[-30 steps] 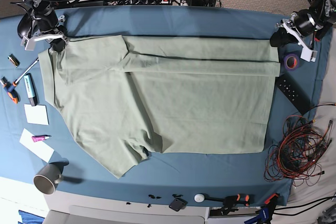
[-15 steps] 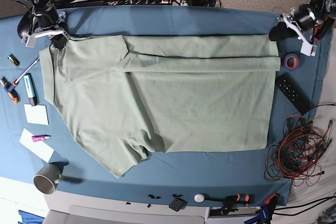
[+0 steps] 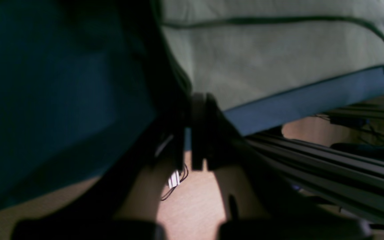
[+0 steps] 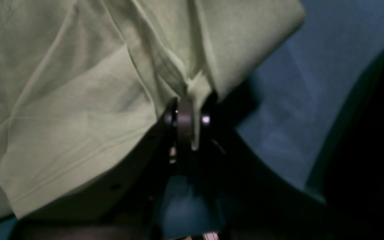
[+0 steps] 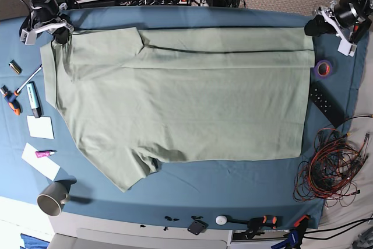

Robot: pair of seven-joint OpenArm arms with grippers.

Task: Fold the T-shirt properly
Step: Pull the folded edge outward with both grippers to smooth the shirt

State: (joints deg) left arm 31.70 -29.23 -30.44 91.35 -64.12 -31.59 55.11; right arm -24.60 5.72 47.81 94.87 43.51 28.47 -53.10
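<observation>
At far corners | both grippers (left (image 5: 317,25), right (image 5: 58,36)) clamp T-shirt (image 5: 186,103)

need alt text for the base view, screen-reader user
Overhead view: a pale green T-shirt lies spread on a blue table cloth, its far edge folded over. The right gripper and left gripper each pinch a far corner. Pens, paper, a mug, tape and cables sit around it.
</observation>
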